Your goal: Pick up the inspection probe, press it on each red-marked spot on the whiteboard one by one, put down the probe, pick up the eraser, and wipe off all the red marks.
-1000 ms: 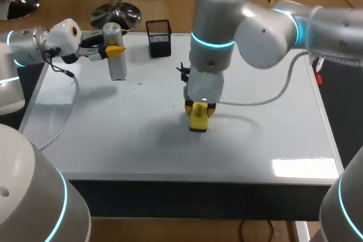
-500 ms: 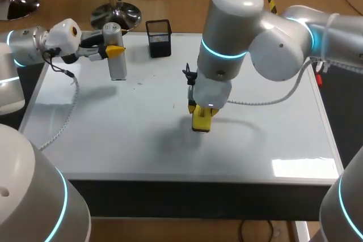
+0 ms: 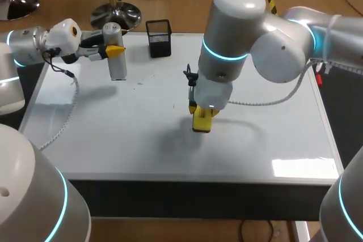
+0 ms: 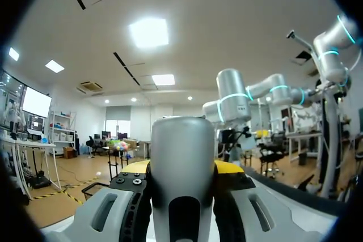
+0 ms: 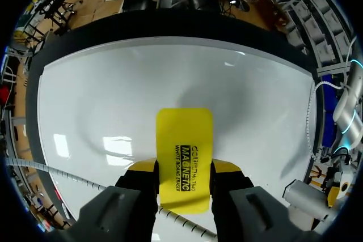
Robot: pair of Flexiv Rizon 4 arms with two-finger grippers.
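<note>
The inspection probe (image 3: 116, 55), a grey upright cylinder, is at the whiteboard's (image 3: 113, 134) far left part, and my left gripper (image 3: 113, 50) is shut on its upper half. In the left wrist view the probe (image 4: 182, 162) fills the gap between the fingers of the left gripper (image 4: 182, 177). Near the board's middle, my right gripper (image 3: 202, 110) points down, shut on the yellow eraser (image 3: 202, 122), whose lower end looks to be touching the board. In the right wrist view the eraser (image 5: 184, 154) sticks out ahead of the right gripper (image 5: 184, 167). I see no clear red marks, only tiny specks (image 3: 139, 83).
A black mesh pen holder (image 3: 159, 38) stands at the board's far edge, between the two grippers. A grey cable (image 3: 65, 114) from my left arm lies over the board's left side. My right arm's bulky elbow (image 3: 272, 43) hangs over the far right part.
My right arm has swung its elbow a little to the right, and the eraser has slid slightly rightward on the board. The left arm and probe have stayed still.
</note>
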